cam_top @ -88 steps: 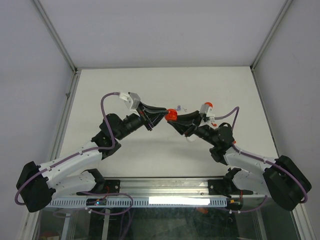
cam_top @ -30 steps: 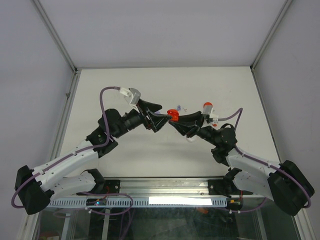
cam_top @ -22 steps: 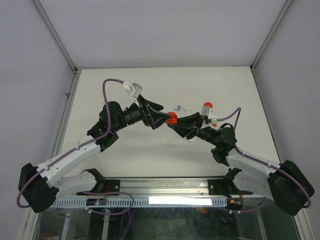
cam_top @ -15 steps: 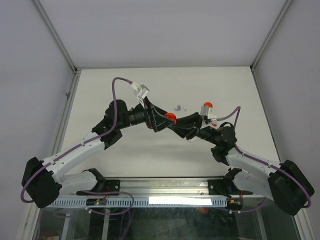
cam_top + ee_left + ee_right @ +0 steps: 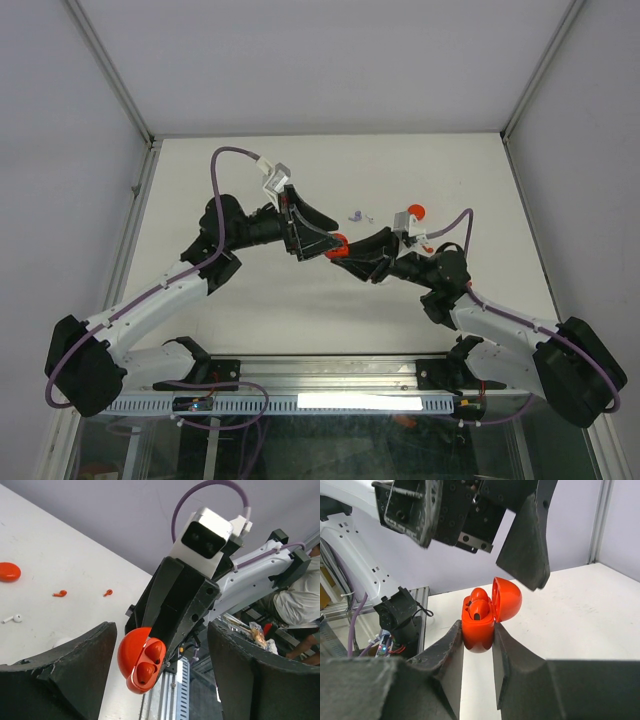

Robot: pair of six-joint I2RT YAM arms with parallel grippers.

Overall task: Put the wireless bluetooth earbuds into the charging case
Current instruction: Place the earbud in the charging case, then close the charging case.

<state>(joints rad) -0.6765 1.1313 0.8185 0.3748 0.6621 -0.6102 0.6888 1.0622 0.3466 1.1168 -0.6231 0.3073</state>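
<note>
Left gripper (image 5: 322, 238) sits closer now, spread wide — right gripper (image 5: 477, 630) clamps the red case (image 5: 137, 657) lengthwise, open end toward it, earbuds (image 5: 477, 605) inside.

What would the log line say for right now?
right end effector: shut on red charging case | lid: open | earbuds: two red inside | left end effector: open, near lid

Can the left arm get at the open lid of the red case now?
Probably yes: the left fingers stand open close to the lid, and the right fingers grip only the red case lower down.
</note>
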